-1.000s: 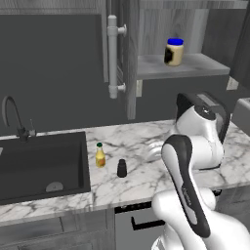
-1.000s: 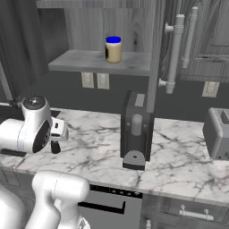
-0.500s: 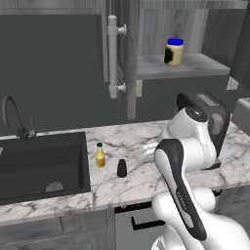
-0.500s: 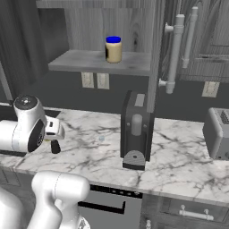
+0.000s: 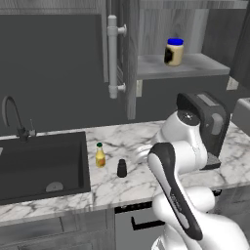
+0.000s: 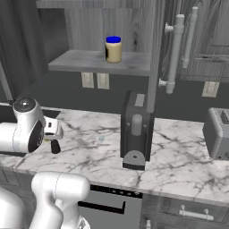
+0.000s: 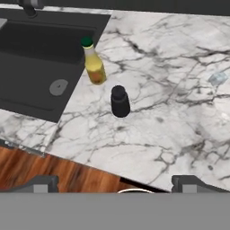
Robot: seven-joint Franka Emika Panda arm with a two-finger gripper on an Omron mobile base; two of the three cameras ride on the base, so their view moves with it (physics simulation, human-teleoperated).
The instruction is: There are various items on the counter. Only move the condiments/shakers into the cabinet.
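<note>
Left base view, cabinet: the grey wood-grain wall cabinet [image 5: 185, 66] stood open, its long pale cylindrical bar handle [image 5: 113, 56] upright on the door edge
Left base view, shelf: the dark-and-cream jar with a blue lid [image 5: 174, 52] stood upright on the grey inner shelf
Left base view, counter: on the white marble counter with grey veins [image 5: 127, 144] the small yellow bottle with a green cap [image 5: 100, 155] stood just beside the dark sink [image 5: 41, 163], and the small black shaker [image 5: 121, 168] stood near it, a little closer to the front edge, the two apart
Left base view, other things: a curved dark tap [image 5: 12, 117] rose behind the sink; the big black coffee machine [image 5: 205, 124] sat behind the white arm [image 5: 178, 161]
Right base view, shelf: the blue-lidded jar [image 6: 113, 49] was on the shelf, and the bar handle [image 6: 174, 53] hung to its right
Right base view, counter: the black shaker [image 6: 55, 146] showed just below the arm's white wrist [image 6: 27, 129]; the black coffee machine [image 6: 136, 129] stood mid-counter, and a grey box-shaped appliance [image 6: 218, 133] sat at the far right
Hand view, gripper: the gripper [image 7: 115, 183] hung above the counter's front edge, jaws spread wide with nothing between them
Hand view, targets: the black shaker [image 7: 120, 101] stood upright ahead of the gripper, well apart from the fingertips [image 7: 42, 183]; the yellow bottle [image 7: 93, 64] stood beyond it by the sink rim [image 7: 74, 85]
</note>
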